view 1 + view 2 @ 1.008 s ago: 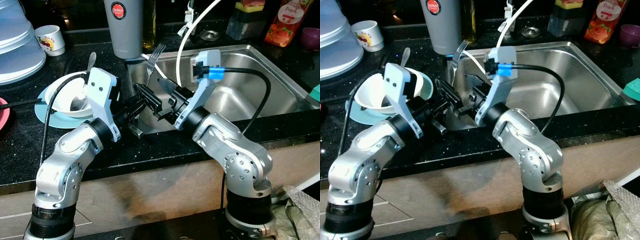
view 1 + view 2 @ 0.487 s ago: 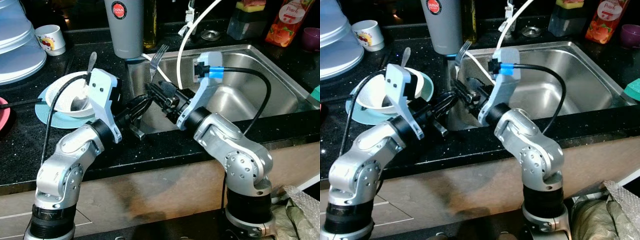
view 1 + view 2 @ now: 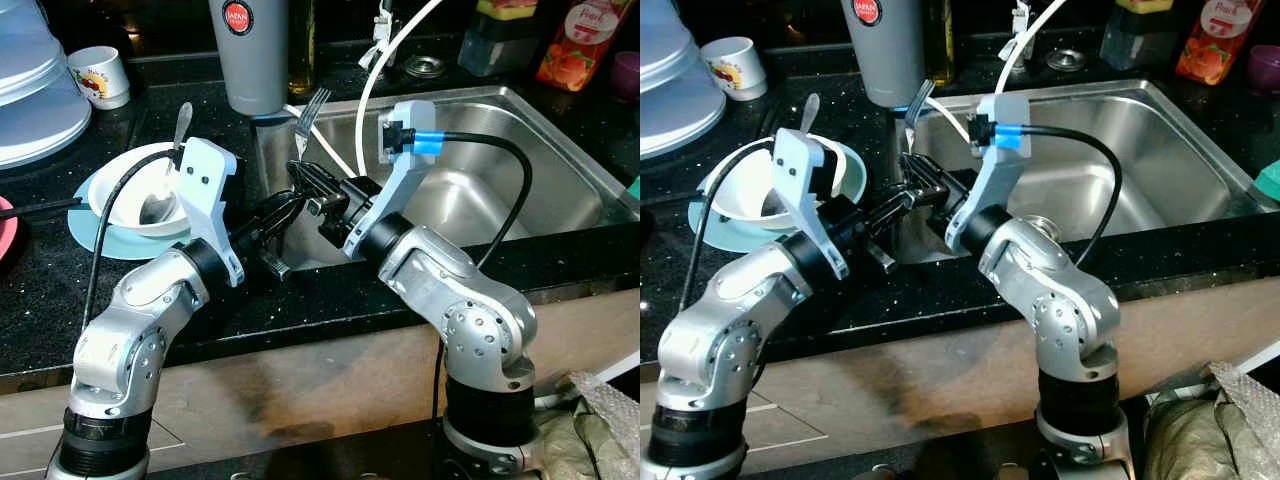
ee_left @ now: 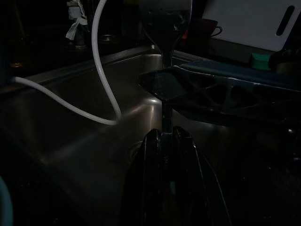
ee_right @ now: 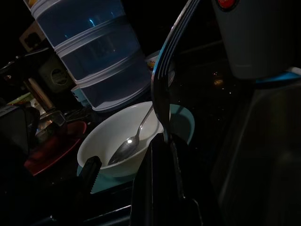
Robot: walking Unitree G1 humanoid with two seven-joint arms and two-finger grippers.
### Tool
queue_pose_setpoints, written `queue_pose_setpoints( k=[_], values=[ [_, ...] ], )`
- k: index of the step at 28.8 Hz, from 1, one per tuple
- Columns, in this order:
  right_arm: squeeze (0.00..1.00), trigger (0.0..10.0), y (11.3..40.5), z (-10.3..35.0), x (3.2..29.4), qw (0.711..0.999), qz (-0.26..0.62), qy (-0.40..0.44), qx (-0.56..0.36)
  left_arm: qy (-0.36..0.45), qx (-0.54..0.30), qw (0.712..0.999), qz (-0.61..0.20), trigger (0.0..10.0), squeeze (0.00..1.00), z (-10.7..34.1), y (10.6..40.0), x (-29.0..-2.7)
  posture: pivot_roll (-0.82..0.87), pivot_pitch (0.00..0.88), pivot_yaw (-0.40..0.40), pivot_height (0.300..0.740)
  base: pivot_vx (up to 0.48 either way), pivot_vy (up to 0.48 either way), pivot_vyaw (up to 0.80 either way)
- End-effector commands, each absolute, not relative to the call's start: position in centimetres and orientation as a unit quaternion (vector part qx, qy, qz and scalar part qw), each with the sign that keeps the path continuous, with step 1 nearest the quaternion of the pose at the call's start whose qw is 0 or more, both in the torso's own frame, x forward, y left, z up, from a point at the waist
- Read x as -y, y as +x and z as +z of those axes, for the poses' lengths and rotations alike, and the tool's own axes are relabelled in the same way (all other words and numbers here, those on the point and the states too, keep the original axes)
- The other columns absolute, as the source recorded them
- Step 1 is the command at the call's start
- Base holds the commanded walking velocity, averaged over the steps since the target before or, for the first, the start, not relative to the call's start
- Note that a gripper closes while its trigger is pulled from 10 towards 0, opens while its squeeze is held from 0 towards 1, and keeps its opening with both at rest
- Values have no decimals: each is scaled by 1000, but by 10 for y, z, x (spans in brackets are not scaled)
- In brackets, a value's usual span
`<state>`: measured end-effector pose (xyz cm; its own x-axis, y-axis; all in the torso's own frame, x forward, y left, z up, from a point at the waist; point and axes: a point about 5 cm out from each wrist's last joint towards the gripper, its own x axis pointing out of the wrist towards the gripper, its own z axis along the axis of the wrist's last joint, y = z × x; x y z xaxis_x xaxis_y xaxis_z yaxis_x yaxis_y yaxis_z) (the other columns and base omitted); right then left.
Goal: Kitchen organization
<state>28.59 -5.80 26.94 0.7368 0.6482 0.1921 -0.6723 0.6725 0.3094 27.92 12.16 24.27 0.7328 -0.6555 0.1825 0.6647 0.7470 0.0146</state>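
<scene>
**Steel fork held from both sides above the sink's edge**

Steel fork (image 3: 309, 118) stands tines-up over the left rim of the sink (image 3: 520, 150). Both claws are closed on its handle: the left gripper (image 3: 288, 201) and the right gripper (image 3: 306, 182) meet there, fingers crossing. Behind the left arm, a white bowl (image 3: 125, 200) with a spoon (image 3: 168, 170) sits on a pale blue plate (image 3: 95, 232). A grey tumbler (image 3: 250, 55) stands nearby on the black counter (image 3: 40, 290).

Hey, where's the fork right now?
The fork stands upright over the sink's left edge, held between the left claw and right claw, just below the grey tumbler.
</scene>
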Motion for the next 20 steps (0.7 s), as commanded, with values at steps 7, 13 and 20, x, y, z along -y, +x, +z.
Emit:
queue_pose_setpoints(
  k=[7,13,20],
  values=[
    [0,0,293,269,70,924,324,199,37,-18,99,925,-366,0,0,246,277,-120,12,91,31,740,0,0,0],
    [0,0,298,276,79,929,297,213,58,-21,106,932,-347,10000,1000,248,281,-124,12,89,28,740,0,0,0],
    [0,0,317,292,116,944,196,237,119,-17,109,947,-301,10000,0,249,286,-135,13,96,23,740,0,0,0]
  ],
)
